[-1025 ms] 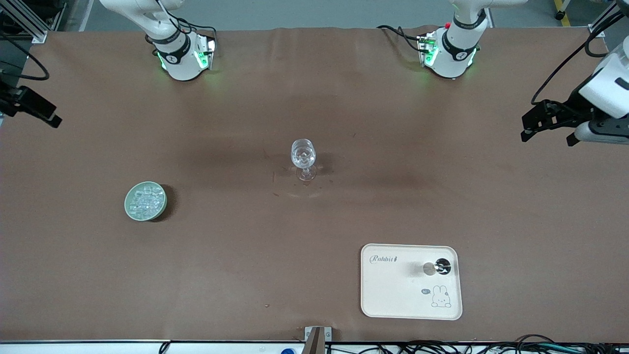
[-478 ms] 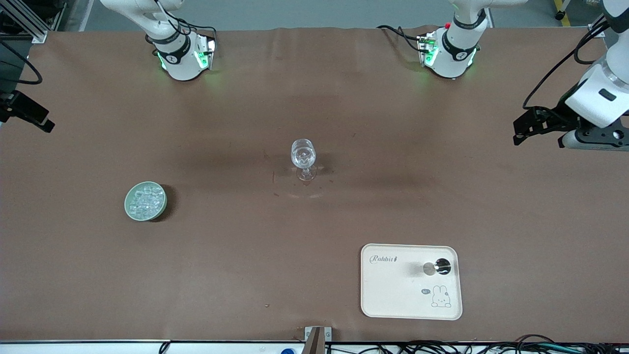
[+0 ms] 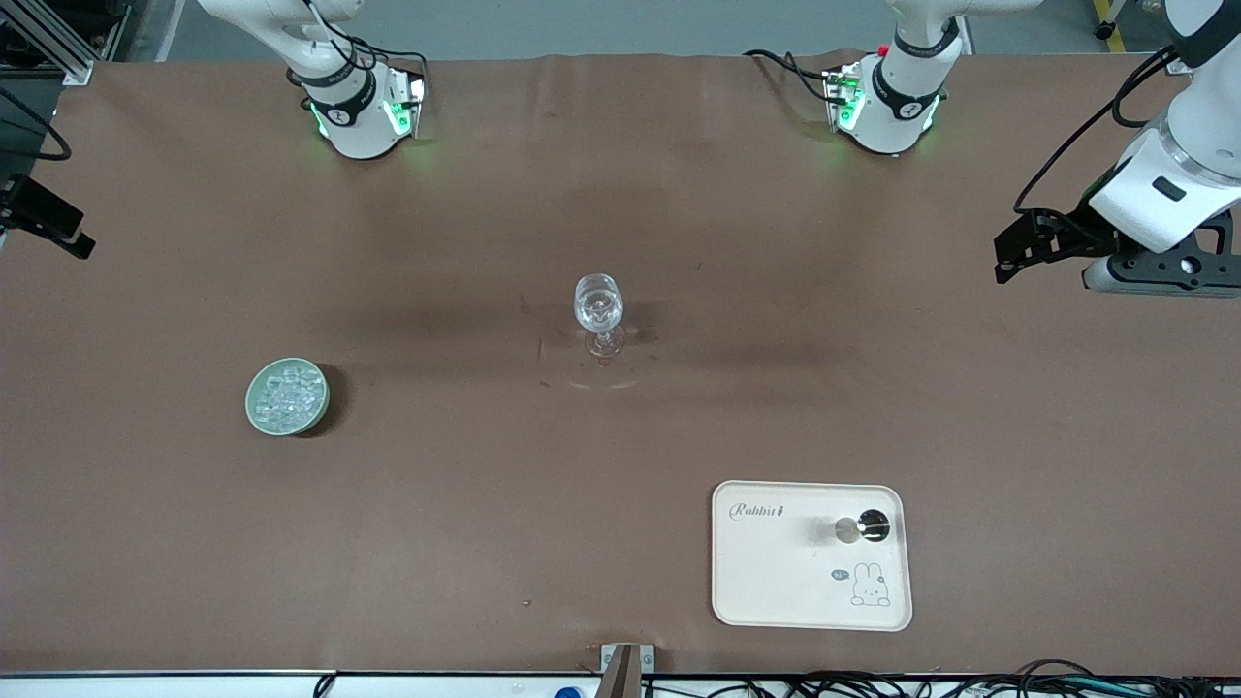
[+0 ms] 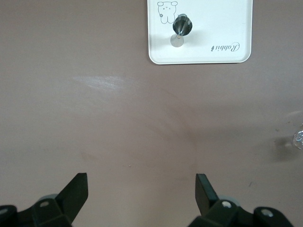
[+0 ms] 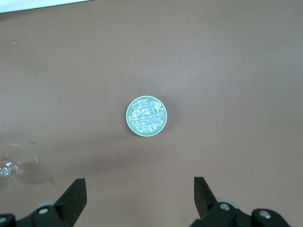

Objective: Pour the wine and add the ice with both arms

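The steel jigger [image 3: 863,526] stands on a cream tray [image 3: 766,572] near the front camera, toward the left arm's end. No liquid shows in it. Small clear ice cubes [image 3: 287,393] fill a pale green bowl [image 3: 250,402] toward the right arm's end. A clear stemmed wine glass [image 3: 598,310] stands mid-table. My left gripper [image 3: 1008,260] is open and empty above the table's left-arm end. Its wrist view [image 4: 141,187] shows the jigger [image 4: 181,28] far off. My right gripper [image 3: 53,228] is open and empty at the right-arm end. Its wrist view [image 5: 139,187] shows the ice [image 5: 146,115] far below.
The table is covered in brown paper. The tray [image 4: 222,23] carries a rabbit drawing and the word Rabbit. The glass shows at the edge of both wrist views [image 4: 299,138] [image 5: 7,169]. Both arm bases stand along the table's edge farthest from the front camera.
My left gripper has moved in from the table's end toward the middle. My right gripper has drawn back toward the right-arm end. Nothing on the table has moved.
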Motion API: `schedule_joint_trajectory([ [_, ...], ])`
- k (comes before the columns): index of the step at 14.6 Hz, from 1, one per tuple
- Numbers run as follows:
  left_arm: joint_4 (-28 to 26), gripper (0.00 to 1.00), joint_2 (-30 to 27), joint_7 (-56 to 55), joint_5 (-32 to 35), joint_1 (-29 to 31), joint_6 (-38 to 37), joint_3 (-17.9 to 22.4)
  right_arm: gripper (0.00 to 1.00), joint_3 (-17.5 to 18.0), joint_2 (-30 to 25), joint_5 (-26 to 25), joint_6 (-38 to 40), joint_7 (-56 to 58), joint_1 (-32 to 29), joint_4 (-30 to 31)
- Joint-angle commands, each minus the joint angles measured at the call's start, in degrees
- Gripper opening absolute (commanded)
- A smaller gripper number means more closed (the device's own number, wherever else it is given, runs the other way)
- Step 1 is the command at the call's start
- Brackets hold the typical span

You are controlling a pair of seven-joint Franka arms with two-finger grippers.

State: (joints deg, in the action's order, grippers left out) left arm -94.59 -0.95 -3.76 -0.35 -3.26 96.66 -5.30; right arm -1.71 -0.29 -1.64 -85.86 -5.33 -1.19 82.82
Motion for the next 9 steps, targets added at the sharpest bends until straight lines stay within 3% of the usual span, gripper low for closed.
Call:
schedule_joint_trajectory([
  [1,-1.1,1.00,-1.5,-1.2,-1.0,0.2,-0.2,0.0,1.00,0.5,-0.4,0.1,0.2,0.8,-0.7,0.4],
  [9,-1.5,1.00,-1.6,-2.1,-1.6,0.4,-0.2,0.6,1.00,0.5,-0.4,0.1,1.0,0.8,-0.6,0.4],
])
